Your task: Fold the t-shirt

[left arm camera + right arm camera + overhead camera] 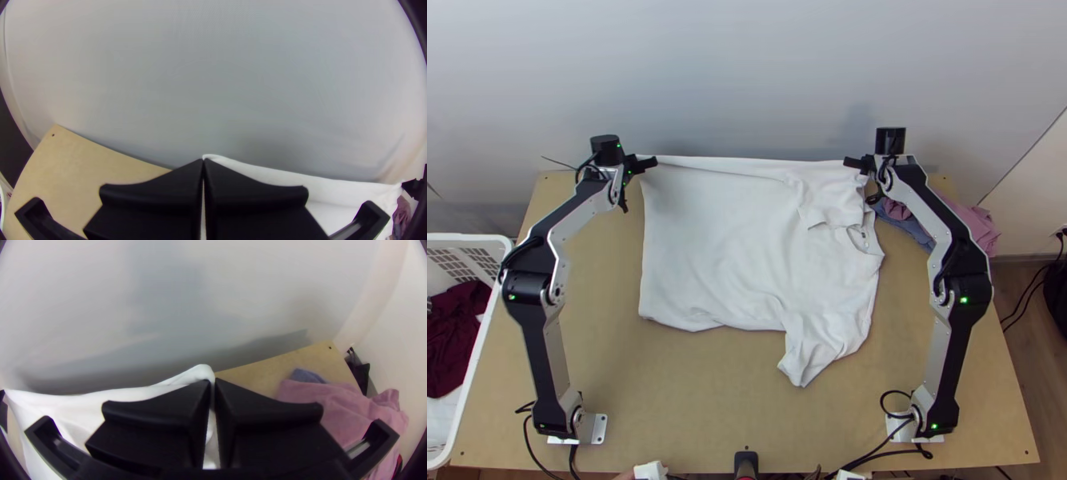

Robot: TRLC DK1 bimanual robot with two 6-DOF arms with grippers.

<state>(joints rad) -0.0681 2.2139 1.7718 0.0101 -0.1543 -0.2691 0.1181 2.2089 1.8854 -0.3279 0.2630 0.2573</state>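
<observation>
The white cotton t-shirt lies mostly spread over the middle of the light wooden table, its collar toward the right, 1 sleeve pointing to the near side and the other folded inward near the far right. Its far edge runs between the 2 grippers. The left black wide-fingered gripper, at the far left, pinches the shirt's far left corner; the right black wide-fingered gripper, at the far right, pinches that edge near the shoulder.

The likely next move is to lay the far edge down at the back of the table. If 1 arm leads the other, the edge would probably land skewed. The left grip seems to catch only a thin bit of hem, so a quick pull could slip it free. The inward-folded sleeve could bunch into a lump, and dragging the cloth low might wrinkle the lower layer. The pink and blue folded clothes lie just beside the right grip and could be snagged.
</observation>
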